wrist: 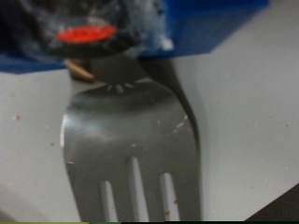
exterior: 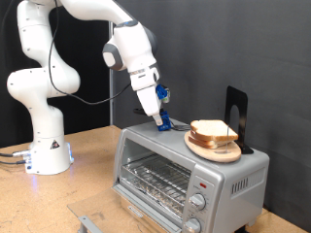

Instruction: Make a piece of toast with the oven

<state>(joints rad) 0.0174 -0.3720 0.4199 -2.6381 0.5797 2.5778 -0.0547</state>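
Note:
The silver-grey oven (exterior: pixel 190 180) stands at the exterior view's lower right; its wire rack shows at the front and its round knobs are at its right. Two slices of bread lie on a round wooden plate (exterior: pixel 209 148) on the oven's top. My gripper (exterior: pixel 165 120) with blue fingers is down on the oven's top, just to the exterior view's left of the plate. In the wrist view the gripper (wrist: pixel 103 51) is open over the handle end of a metal fork (wrist: pixel 131 140), which lies flat on the grey oven top (wrist: pixel 252 112).
A black upright stand (exterior: pixel 236 115) is behind the plate on the oven. The robot's white base (exterior: pixel 44 146) stands on the wooden table (exterior: pixel 87 180) at the exterior view's left. The handle of the oven's open glass door shows at the view's bottom edge.

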